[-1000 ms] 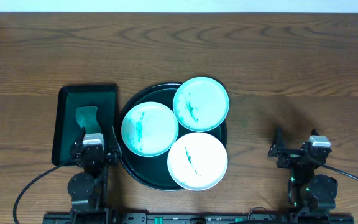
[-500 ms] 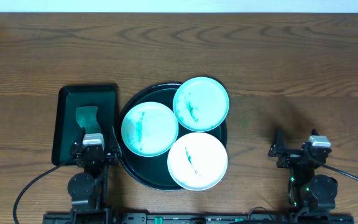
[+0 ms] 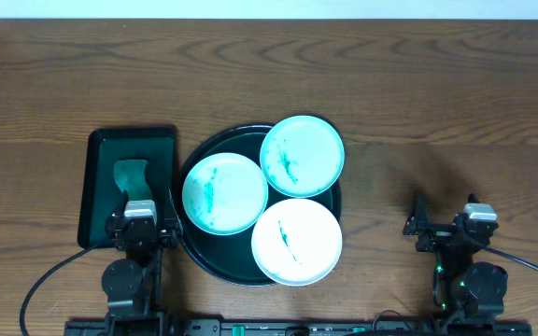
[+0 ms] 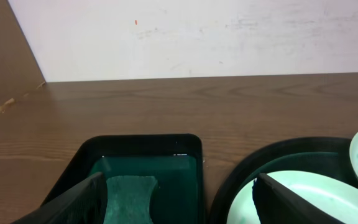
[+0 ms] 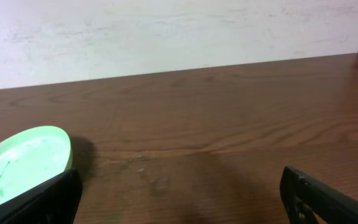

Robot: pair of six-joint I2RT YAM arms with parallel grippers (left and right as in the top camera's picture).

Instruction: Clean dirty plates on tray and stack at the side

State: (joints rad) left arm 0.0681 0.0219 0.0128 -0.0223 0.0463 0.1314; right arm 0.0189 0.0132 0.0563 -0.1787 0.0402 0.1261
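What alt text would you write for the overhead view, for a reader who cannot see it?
Three teal-smeared pale plates fill a round dark green tray on a wooden table. Left of it, a rectangular tray holds a green sponge; the left claw and right claw sit open at the near edge.

Nothing visible has changed across the overhead views. The left plate (image 3: 224,193), the far plate (image 3: 302,156) and the near plate (image 3: 296,240) lie on the tray (image 3: 234,140) at the same spots as a second ago, and their teal smears keep the same shape. The left gripper (image 3: 147,201) and the right gripper (image 3: 445,210) sit where they did at the near edge of the table (image 3: 437,93), jaws spread as wide as before (the wrist views have no earlier picture to hold against, so a small shift seen only there cannot be told)
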